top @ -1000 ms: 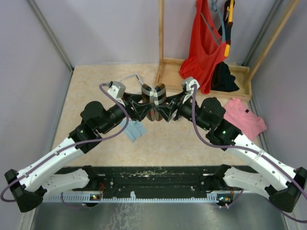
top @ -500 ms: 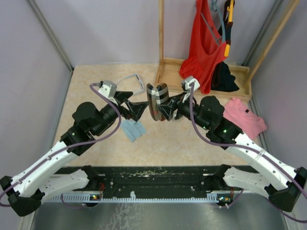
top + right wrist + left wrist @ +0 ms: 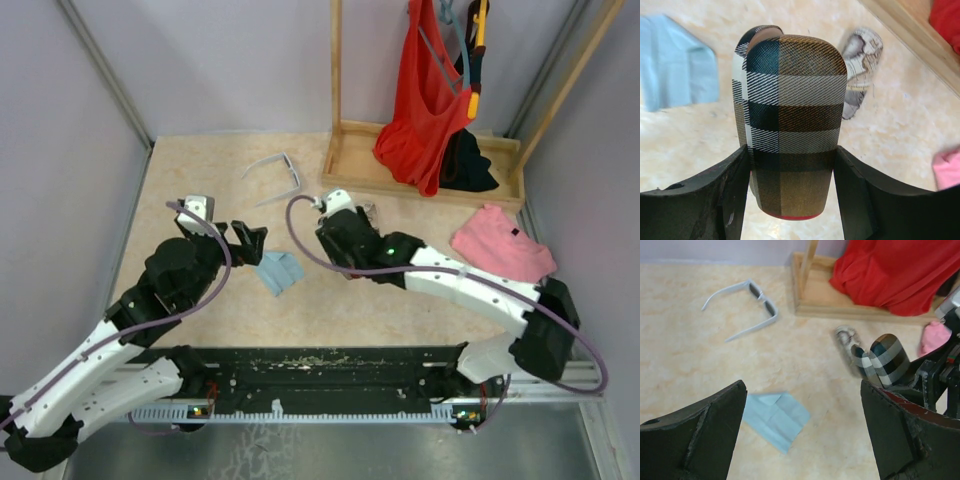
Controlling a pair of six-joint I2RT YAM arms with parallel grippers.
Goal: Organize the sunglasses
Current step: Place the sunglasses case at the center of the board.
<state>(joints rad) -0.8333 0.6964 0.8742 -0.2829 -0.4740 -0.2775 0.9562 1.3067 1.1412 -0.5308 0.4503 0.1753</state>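
White-framed sunglasses (image 3: 291, 173) lie open on the worktop (image 3: 200, 170) at 1 o'clock from the nearer left pincer (image 3: 250, 241), spread and empty, their front bar running 11-to-5, while the right pincer (image 3: 790, 155) clamps the plaid case (image 3: 790, 90).

**Free room by the white sunglasses, a crowded middle**

The white sunglasses (image 3: 762, 299) lie with bare table (image 3: 685, 360) on their left and near sides, so a gripper can descend there. Just right of them the wooden base (image 3: 825, 305) and the hanging red garment (image 3: 890, 275) close the way. The blue cloth (image 3: 777, 417) lies flat and low. The right gripper (image 3: 791, 150), clamping the plaid case (image 3: 790, 95), and the grey case (image 3: 860, 65) beside it occupy the middle.
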